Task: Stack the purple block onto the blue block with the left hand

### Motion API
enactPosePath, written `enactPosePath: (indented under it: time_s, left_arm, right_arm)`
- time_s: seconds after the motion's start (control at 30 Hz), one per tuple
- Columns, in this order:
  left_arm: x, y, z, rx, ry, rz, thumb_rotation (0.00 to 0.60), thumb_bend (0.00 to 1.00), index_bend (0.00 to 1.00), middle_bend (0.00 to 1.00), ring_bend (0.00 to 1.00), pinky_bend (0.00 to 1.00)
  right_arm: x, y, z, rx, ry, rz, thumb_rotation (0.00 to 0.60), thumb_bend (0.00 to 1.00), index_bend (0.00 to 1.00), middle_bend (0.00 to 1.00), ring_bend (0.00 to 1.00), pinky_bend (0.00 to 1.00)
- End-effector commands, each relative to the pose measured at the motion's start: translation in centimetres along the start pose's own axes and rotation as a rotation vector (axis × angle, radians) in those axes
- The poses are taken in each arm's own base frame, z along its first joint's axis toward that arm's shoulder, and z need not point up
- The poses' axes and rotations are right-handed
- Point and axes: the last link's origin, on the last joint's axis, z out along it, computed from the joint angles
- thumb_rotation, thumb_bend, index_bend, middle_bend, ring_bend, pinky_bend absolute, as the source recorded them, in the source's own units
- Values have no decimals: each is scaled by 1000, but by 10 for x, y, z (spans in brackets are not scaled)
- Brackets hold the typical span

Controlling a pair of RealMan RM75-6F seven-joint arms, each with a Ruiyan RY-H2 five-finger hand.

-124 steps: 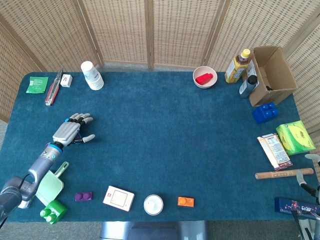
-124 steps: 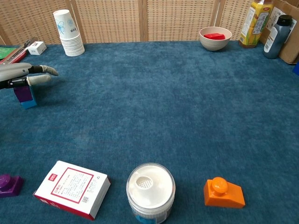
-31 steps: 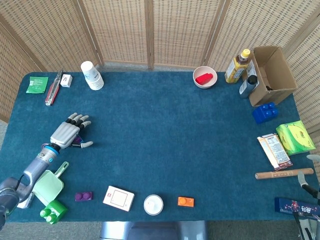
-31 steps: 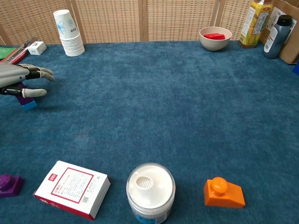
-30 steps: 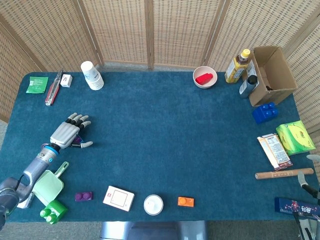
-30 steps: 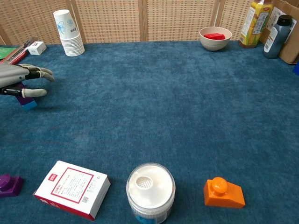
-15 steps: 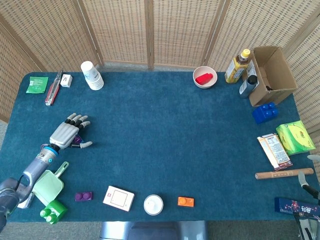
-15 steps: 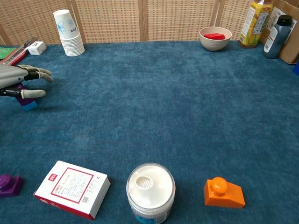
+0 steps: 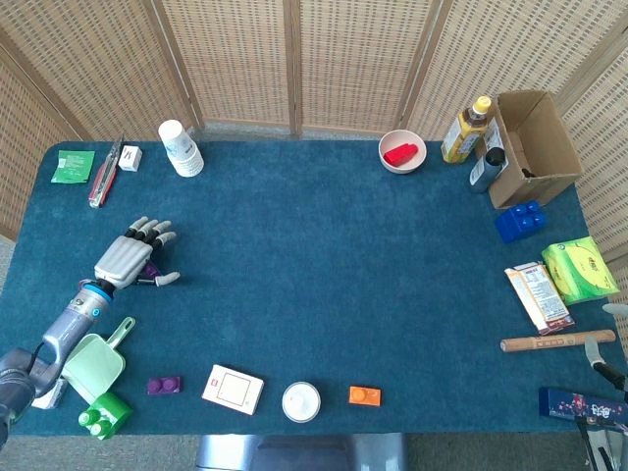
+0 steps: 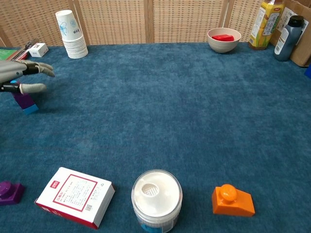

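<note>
The purple block (image 10: 22, 100) stands on top of the small blue block (image 10: 30, 108) at the table's left side. In the head view only a sliver of the purple block (image 9: 151, 270) shows under the hand. My left hand (image 10: 19, 76) hovers just above the stack with fingers spread and the thumb (image 10: 30, 88) apart, holding nothing. From above, the left hand (image 9: 128, 259) covers most of the stack. Only grey fingertips of my right hand (image 9: 599, 339) show at the lower right edge, spread and empty.
A flat purple brick (image 9: 163, 385), a white card box (image 9: 233, 389), a white jar (image 9: 301, 401) and an orange brick (image 9: 364, 395) line the front edge. A green scoop (image 9: 98, 363) lies near my left forearm. Paper cups (image 9: 180, 148) stand behind.
The left hand let go of the purple block, which stays on the blue one. Over the last second the hand has lifted slightly off the stack with its fingers still spread.
</note>
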Motion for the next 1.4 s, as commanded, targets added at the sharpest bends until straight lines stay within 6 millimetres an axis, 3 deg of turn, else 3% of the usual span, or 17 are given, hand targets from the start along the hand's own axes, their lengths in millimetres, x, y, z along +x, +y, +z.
enactPosePath:
  time_s: [0.03, 0.47, 0.73, 0.97, 1.1, 1.4]
  left_arm:
    - [14, 1, 1, -17, 49, -25, 0, 181, 130, 13, 0, 0]
    - [52, 3, -29, -12, 126, -88, 0, 186, 135, 18, 0, 0]
    - [69, 0, -70, 82, 176, -145, 0, 188, 145, 36, 0, 0]
    - [70, 0, -107, 153, 170, -153, 142, 190, 154, 40, 0, 0]
    - [66, 3, -127, 192, 167, -167, 284, 190, 156, 40, 0, 0]
    - [63, 8, -160, 264, 181, -148, 288, 190, 162, 47, 0, 0]
  right_arm:
    - [-1, 0, 0, 2, -1, 1, 600, 282, 353, 140, 0, 0]
    - [-3, -8, 11, 42, -24, -18, 600, 281, 353, 140, 0, 0]
    - [-8, -20, 27, 87, -67, -56, 600, 282, 353, 139, 0, 0]
    - [-14, -25, 35, 83, -113, -89, 600, 282, 353, 140, 0, 0]
    - [-15, -26, 37, 85, -118, -117, 600, 280, 354, 140, 0, 0]
    - [-15, -25, 38, 91, -108, -178, 600, 281, 353, 139, 0, 0]
